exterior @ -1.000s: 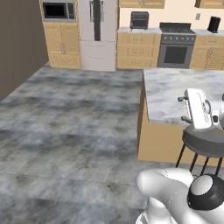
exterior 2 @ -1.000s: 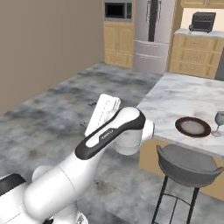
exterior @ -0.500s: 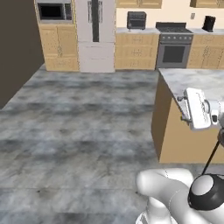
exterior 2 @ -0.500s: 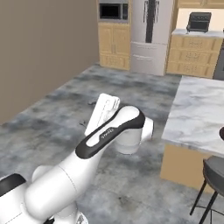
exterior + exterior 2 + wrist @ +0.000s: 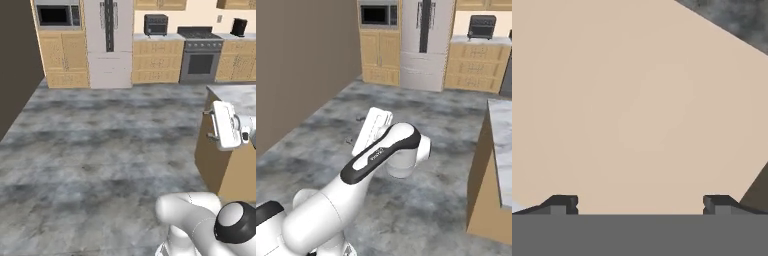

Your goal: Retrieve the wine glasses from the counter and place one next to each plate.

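Gripper [image 5: 637, 205] stood empty, jaws spread wide, facing a plain beige panel in the hand view.
No wine glass or plate was in sight, so their places could not be told; the white-and-grey marble island [image 5: 239, 95] cut in at the right edge, the wooden cabinet wall with its white fridge [image 5: 108, 42] across the top. Fetching apparently lay ahead.

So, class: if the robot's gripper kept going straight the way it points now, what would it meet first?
Most likely the plain beige wall. In the hand view it lies straight ahead of the open gripper, with nothing in front of it. How far off it stands is unclear.
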Tool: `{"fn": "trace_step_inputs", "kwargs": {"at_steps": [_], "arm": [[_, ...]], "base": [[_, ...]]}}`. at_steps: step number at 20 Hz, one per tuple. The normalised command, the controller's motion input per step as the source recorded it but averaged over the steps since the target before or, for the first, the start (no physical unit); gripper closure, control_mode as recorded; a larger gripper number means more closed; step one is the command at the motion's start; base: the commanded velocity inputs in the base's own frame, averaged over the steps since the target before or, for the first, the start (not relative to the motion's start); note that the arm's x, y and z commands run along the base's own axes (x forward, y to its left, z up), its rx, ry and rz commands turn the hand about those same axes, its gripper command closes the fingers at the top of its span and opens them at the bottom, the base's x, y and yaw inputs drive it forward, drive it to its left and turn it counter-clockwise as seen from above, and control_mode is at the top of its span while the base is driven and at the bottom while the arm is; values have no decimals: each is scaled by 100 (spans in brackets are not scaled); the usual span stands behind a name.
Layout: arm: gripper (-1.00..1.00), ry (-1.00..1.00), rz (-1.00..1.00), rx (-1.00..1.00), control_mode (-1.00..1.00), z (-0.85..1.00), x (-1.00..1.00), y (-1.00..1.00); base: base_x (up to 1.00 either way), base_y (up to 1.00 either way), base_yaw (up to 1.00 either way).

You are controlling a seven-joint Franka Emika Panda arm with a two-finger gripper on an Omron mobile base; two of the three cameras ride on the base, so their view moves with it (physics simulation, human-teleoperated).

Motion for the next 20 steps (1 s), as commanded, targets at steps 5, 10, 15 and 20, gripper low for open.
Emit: {"fn": "trace_step_inputs", "kwargs": {"at_steps": [5, 10, 15, 20], "arm": [[-100, 0, 0, 0, 100, 0, 0, 0], [-100, 0, 0, 0, 100, 0, 0, 0], [-100, 0, 0, 0, 100, 0, 0, 0], [-100, 0, 0, 0, 100, 0, 0, 0]], "base": [[100, 100, -19], [100, 100, -11], [100, 98, -9], [100, 82, -8]]}}
